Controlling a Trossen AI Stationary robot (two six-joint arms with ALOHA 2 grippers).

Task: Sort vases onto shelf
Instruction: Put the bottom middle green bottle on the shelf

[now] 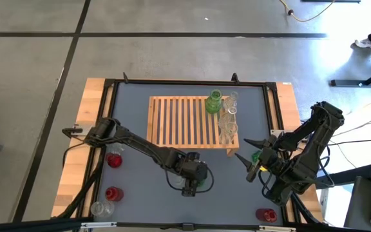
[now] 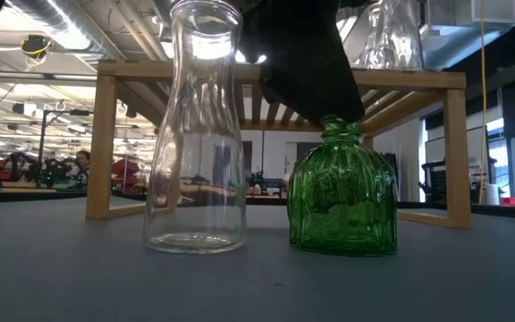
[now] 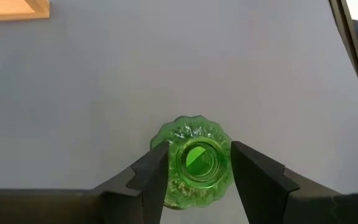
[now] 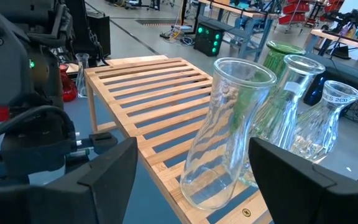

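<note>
A blue-grey table holds a slatted wooden shelf near its far middle. On the shelf's right end stand a tall green vase and a row of clear vases, seen up close from the right wrist as four glass pieces with one clear flask nearest that camera. The left gripper is lowered in front of the shelf, near the table's front middle, over a squat ribbed green vase. Its fingers are spread, one on each side of the vase's neck, close to the rim; contact cannot be confirmed. From table level this squat vase sits upright on the table just beside an upright clear carafe, with the dark gripper coming down onto its neck. The right gripper hovers off the shelf's front right corner, its fingers apart and empty, pointing toward the shelf. Two red vases and a small clear one stand along the table's left side, and another red vase sits at the front right corner.
</note>
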